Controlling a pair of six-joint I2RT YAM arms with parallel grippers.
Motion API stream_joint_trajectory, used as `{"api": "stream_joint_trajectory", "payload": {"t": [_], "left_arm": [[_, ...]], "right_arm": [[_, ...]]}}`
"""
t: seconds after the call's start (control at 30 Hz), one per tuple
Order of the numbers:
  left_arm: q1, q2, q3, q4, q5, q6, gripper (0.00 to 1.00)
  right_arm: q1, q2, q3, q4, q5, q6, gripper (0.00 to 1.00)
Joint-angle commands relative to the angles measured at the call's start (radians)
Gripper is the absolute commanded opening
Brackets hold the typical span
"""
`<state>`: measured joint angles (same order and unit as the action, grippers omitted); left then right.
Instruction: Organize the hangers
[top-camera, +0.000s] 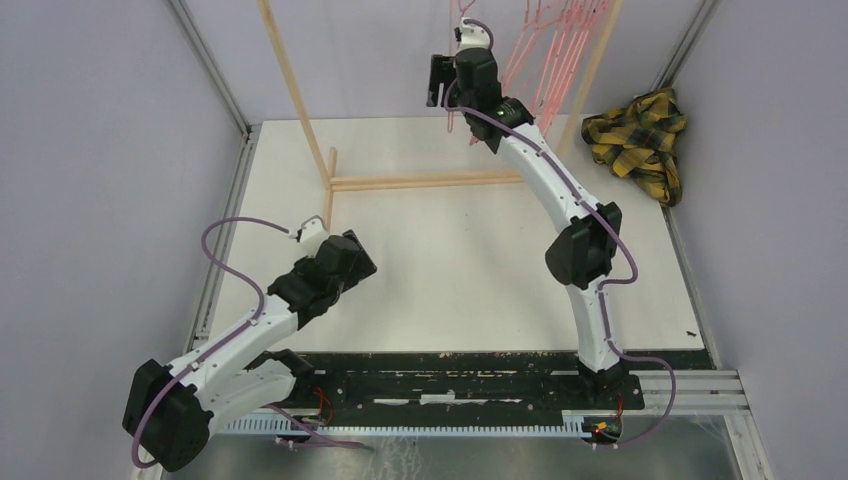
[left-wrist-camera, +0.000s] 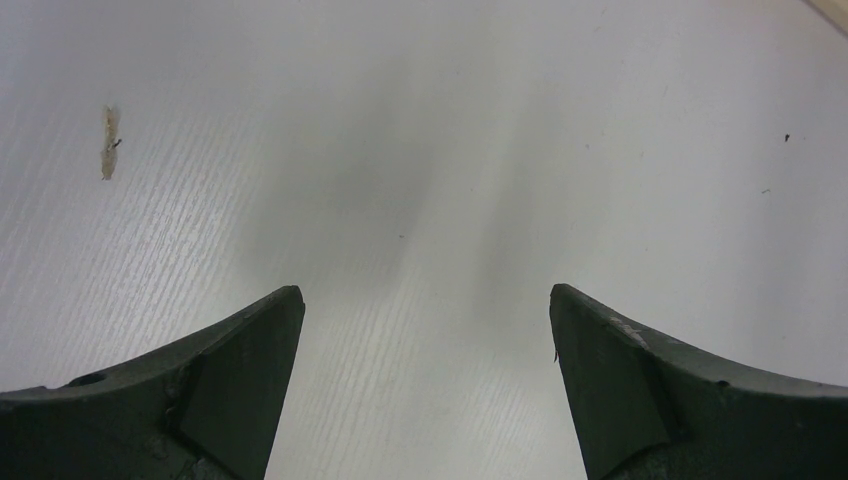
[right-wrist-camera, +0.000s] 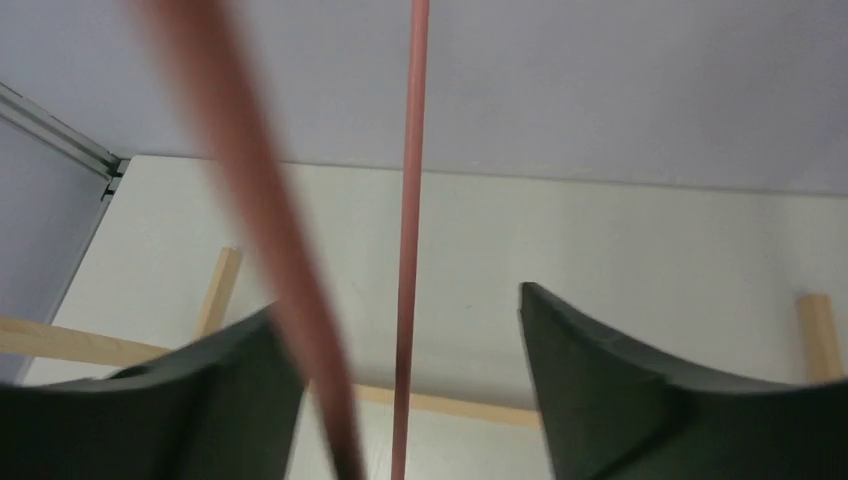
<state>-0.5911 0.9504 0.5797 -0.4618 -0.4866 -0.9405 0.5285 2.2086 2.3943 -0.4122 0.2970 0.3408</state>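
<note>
Several pink wire hangers (top-camera: 560, 60) hang from the top of the wooden rack at the back right. My right gripper (top-camera: 440, 85) is raised at the rack, just left of that bunch. In the right wrist view it (right-wrist-camera: 398, 300) is open, with a thin pink hanger wire (right-wrist-camera: 411, 150) running upright between its jaws and a second, blurred pink wire (right-wrist-camera: 240, 190) close along the left finger. I cannot tell whether the fingers touch either wire. My left gripper (top-camera: 360, 258) hovers low over the white table at the left; it (left-wrist-camera: 425, 290) is open and empty.
The light wooden rack frame (top-camera: 430, 181) stands at the back, its base bars lying on the table (top-camera: 450, 260). A yellow-black plaid cloth (top-camera: 640, 140) lies crumpled in the back right corner. Grey walls and metal rails enclose the table.
</note>
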Motion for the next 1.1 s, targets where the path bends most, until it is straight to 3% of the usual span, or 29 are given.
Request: {"api": "stream_joint_trajectory", "payload": {"t": [0.0,0.27,0.63,0.8,1.07], "left_arm": [[-0.001,0.005,-0.009,0.045,-0.015,0.035,0.99],[-0.001,0.037,0.015,0.071,-0.069,0.091,0.99],[-0.001,0.163,0.031,0.138,-0.028,0.152,0.99],[-0.001,0.213,0.038,0.167,-0.009,0.152,0.99],[-0.001,0.263,0.068,0.172,-0.016,0.166,0.99]], "right_arm": [[0.003,-0.086,-0.084,-0.014,-0.028,-0.020,0.98],[0.012,-0.298,-0.350,0.018,-0.085,-0.073,1.00],[0.055,-0.559,-0.757,0.005,-0.118,-0.128,1.00],[0.057,-0.628,-0.861,0.044,-0.104,-0.144,1.00],[0.057,-0.693,-0.862,0.042,-0.100,-0.167,1.00]]}}
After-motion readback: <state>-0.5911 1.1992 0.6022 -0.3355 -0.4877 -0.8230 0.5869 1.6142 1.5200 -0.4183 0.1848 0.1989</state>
